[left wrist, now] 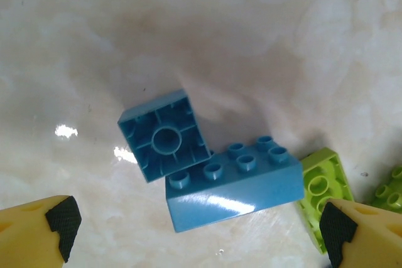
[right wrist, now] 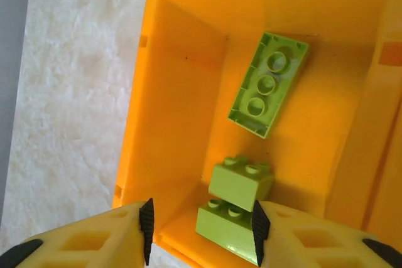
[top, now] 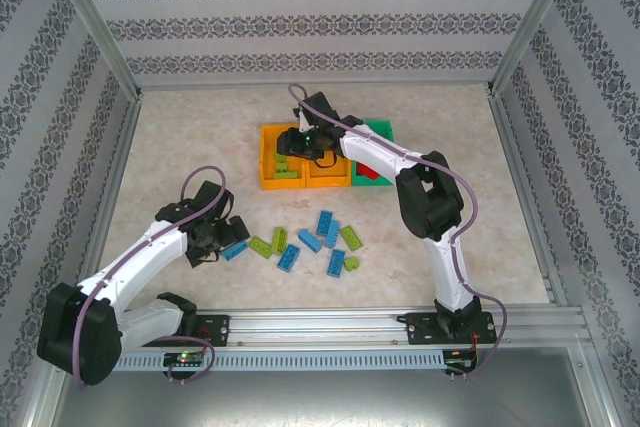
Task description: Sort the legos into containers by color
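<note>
My left gripper (left wrist: 200,233), wide open, hangs over two touching blue bricks (left wrist: 232,186) on the table (left wrist: 94,42); closing could catch both. My right gripper (right wrist: 202,233), part open and empty, hovers above green bricks (right wrist: 267,83) in the left orange bin (right wrist: 176,92); lowering could clip its wall.

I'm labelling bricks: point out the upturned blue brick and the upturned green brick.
upturned blue brick (left wrist: 166,140): left wrist view, central socket.
upturned green brick (right wrist: 267,84): right wrist view, middle socket.

White arms (top: 140,247), black joints (top: 430,207), purple cables (top: 205,169), yellow claws (left wrist: 200,233) (right wrist: 201,233)
</note>
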Controlling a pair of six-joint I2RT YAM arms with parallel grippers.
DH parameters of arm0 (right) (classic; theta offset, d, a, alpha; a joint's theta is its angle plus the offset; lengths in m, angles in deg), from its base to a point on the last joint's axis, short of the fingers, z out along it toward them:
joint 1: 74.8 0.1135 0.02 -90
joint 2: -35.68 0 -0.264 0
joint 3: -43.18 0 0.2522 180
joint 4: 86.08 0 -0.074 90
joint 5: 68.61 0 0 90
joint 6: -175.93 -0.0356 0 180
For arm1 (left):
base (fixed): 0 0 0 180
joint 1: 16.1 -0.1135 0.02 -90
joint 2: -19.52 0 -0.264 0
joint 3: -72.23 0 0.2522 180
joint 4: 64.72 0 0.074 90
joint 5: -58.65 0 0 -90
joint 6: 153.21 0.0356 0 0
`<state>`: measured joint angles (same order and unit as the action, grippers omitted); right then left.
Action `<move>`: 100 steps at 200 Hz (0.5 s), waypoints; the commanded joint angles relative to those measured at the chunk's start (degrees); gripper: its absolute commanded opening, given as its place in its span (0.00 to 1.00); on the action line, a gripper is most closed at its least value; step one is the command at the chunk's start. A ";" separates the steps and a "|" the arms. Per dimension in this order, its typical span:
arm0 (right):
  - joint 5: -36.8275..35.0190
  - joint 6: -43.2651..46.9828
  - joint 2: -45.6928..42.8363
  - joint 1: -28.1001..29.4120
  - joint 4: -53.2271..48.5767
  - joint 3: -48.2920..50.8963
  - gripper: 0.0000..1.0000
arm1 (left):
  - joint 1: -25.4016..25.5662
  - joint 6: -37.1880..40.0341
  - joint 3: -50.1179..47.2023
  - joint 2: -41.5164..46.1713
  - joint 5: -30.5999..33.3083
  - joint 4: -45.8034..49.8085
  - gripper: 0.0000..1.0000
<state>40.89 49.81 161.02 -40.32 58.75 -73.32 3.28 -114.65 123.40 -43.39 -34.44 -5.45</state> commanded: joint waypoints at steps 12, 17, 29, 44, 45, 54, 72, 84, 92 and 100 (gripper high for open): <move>1.23 0.07 1.50 -0.46 -2.39 -0.65 0.54 | -0.70 -3.94 -0.41 0.72 -4.46 0.41 0.99; 1.15 0.10 1.33 -0.46 -2.33 -0.49 0.56 | -0.68 -4.11 -0.36 0.62 -4.99 0.08 0.99; 0.98 0.25 0.54 -0.38 -1.98 -0.05 0.59 | -0.61 -4.73 0.07 0.47 -5.51 -0.19 0.99; 0.63 0.76 -0.63 -0.45 -1.45 0.97 0.62 | -0.58 -5.44 0.50 0.28 -5.85 -0.46 0.99; 0.58 0.73 -0.63 -0.41 -1.38 1.05 0.62 | -0.57 -5.43 0.53 0.26 -5.91 -0.45 0.99; 0.22 1.16 -1.71 -0.38 -1.14 1.93 0.64 | -0.50 -5.83 0.65 0.04 -6.09 -0.68 0.99; -0.56 1.66 -4.03 -0.63 -0.20 4.32 0.66 | -0.57 -5.98 0.49 -1.03 -7.15 -1.58 0.99; -1.34 2.03 -5.91 -1.07 0.48 6.35 0.67 | -0.38 -6.35 0.20 -2.11 -8.10 -2.79 0.99; -1.97 2.21 -7.17 -1.47 0.72 7.78 0.68 | -0.27 -6.48 0.19 -2.73 -8.37 -3.49 0.99; -2.35 2.51 -8.57 -1.87 1.04 9.43 0.69 | -0.15 -6.44 0.36 -3.24 -8.20 -3.74 0.99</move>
<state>41.42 50.66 157.24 -40.56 60.74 -68.16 3.28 -119.37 123.11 -45.12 -41.20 -7.02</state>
